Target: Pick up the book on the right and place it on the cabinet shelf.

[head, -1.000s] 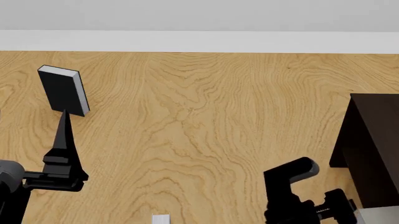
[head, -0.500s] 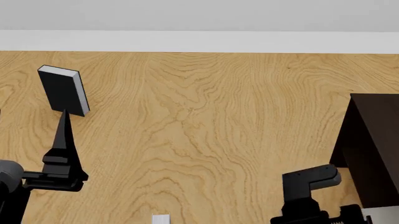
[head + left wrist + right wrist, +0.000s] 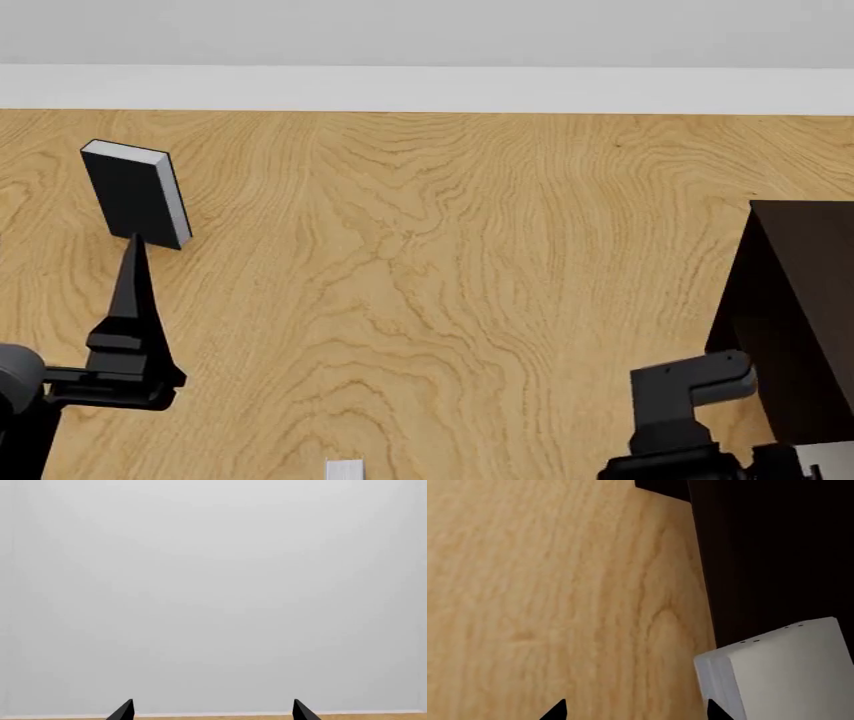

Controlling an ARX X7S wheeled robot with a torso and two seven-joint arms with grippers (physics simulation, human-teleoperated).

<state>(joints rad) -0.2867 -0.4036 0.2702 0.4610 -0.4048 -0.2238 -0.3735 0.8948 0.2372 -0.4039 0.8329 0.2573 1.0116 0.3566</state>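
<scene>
A pale grey, rigid-looking book (image 3: 780, 672) is seen at the lower right of the right wrist frame, against the near-black wooden cabinet (image 3: 767, 550). It is judged stiff, moderately light, smooth; its flat covers should be pinched. The right gripper (image 3: 634, 711) is spread, empty.

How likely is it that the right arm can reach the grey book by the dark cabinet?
Probably yes. The wrist view shows the grey book close beside the open right tool, with nothing between them. The cabinet right behind the book may cramp the approach.
</scene>
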